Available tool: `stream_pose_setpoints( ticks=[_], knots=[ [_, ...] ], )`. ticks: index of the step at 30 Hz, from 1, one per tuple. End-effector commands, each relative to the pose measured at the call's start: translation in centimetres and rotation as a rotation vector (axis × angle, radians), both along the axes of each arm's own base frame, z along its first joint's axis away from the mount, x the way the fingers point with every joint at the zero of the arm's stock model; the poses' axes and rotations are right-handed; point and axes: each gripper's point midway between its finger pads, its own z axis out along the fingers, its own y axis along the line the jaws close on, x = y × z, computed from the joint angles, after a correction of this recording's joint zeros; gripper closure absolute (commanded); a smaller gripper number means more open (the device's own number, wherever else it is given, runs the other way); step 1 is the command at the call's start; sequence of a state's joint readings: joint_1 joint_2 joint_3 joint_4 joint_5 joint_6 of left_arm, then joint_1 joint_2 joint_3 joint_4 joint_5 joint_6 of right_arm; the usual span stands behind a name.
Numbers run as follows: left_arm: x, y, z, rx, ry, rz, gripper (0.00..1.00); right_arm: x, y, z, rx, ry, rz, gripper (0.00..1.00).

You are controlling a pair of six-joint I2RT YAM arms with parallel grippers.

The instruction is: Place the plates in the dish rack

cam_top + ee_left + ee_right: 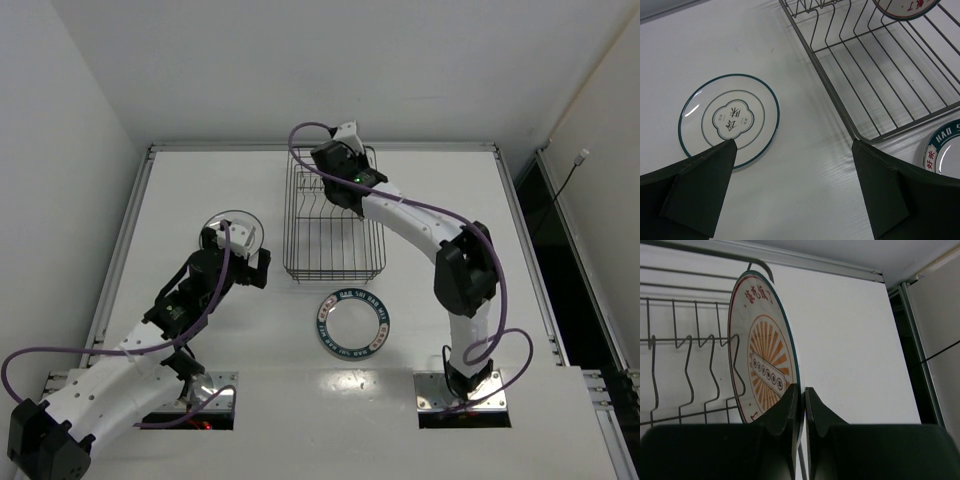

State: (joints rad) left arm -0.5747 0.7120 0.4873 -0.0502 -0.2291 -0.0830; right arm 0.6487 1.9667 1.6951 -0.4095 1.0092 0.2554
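R gripper [801, 390]: clamped on orange-centre plate [762, 365] rim, upright at dish rack [330, 245]. Prob. stiff, slick, breakable; take by edge. L gripper [793, 145]: spread, empty.

left plate [729, 119] beside dish rack [330, 240], near plate [351, 322] before it

The orange plate [762, 360] is white with orange sun rays in the middle, red signs near the edge and a thin dark green line around it. The blue plate [352, 323] is white in the middle with a dark blue ring that has white letters and small red marks. The pale plate [729, 119] has a thin dark line around it, a second thin ring and a flower shape with dark signs inside. The dish rack [332, 245] is dark wire. The desk [270, 330] is white.
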Motion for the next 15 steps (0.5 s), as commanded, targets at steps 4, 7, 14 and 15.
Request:
stream_pose_setpoints(
  ticks=[4,7,14,15],
  knots=[
    [0.4,-0.6,1.9,-0.040,-0.052,-0.009,0.00,0.1,0.8,0.3,0.023,0.023,0.035,1.00],
    [0.4,-0.6,1.9,-0.040,-0.052,-0.009,0.00,-0.3,1.2,0.2,0.051,0.048,0.069,0.96],
    [0.5,-0.3,1.9,-0.036,-0.055,0.009,0.00,-4.2,-1.8,7.0,0.125,-0.048,0.058,0.44],
    [0.5,-0.3,1.9,-0.036,-0.055,0.009,0.00,-5.0,-2.2,7.7,0.150,-0.058,0.065,0.42]
  ],
)
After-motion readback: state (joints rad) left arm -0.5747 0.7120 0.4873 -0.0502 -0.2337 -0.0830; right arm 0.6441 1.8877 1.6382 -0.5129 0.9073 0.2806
